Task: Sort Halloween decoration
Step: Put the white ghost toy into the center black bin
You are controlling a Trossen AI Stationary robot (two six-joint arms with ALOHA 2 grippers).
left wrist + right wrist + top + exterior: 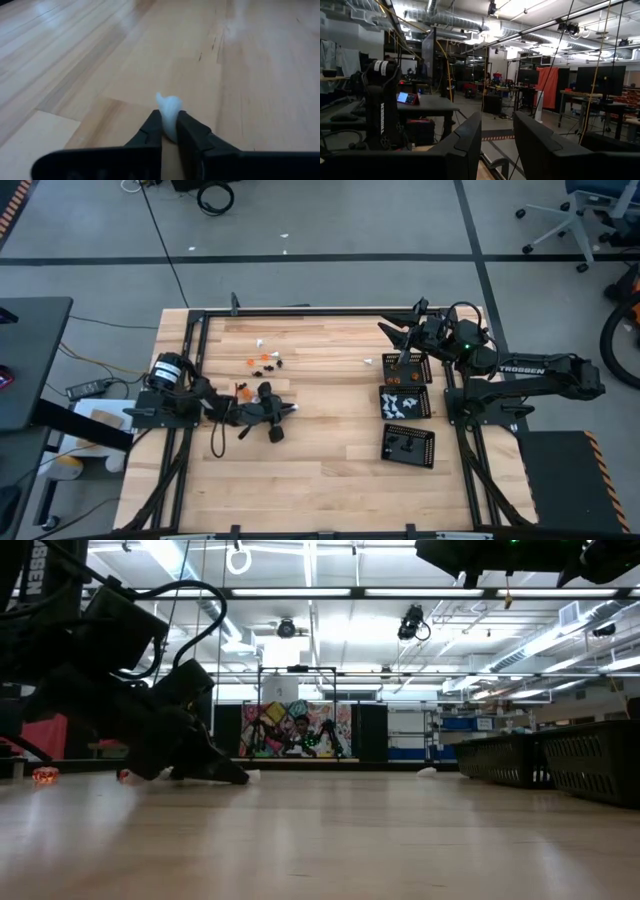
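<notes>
The Halloween decoration lies as tiny pieces on the wooden table: a white one point(262, 342), orange ones point(252, 362) and black ones point(276, 365) at the far left of centre, and another white one point(368, 361) near the trays. My left gripper point(292, 410) is low over the table's left half, shut on a white piece point(169, 111). My right gripper point(395, 327) hangs raised above the far right tray, open, with nothing between its fingers point(465, 145). My left gripper pinches the white piece by its lower part point(170, 125) between its two fingertips. The fingers come slanting down from the table's left. The piece's pointed top point(161, 97) sticks up beyond the fingertips. In the low view the fingertips point(235, 778) are down at the table top.
Three black perforated trays stand in a row at the right: far point(407, 368), middle point(405, 402) and near point(408, 445). Bare wood lies between my left gripper and the trays. An orange piece point(45, 776) lies behind my left arm.
</notes>
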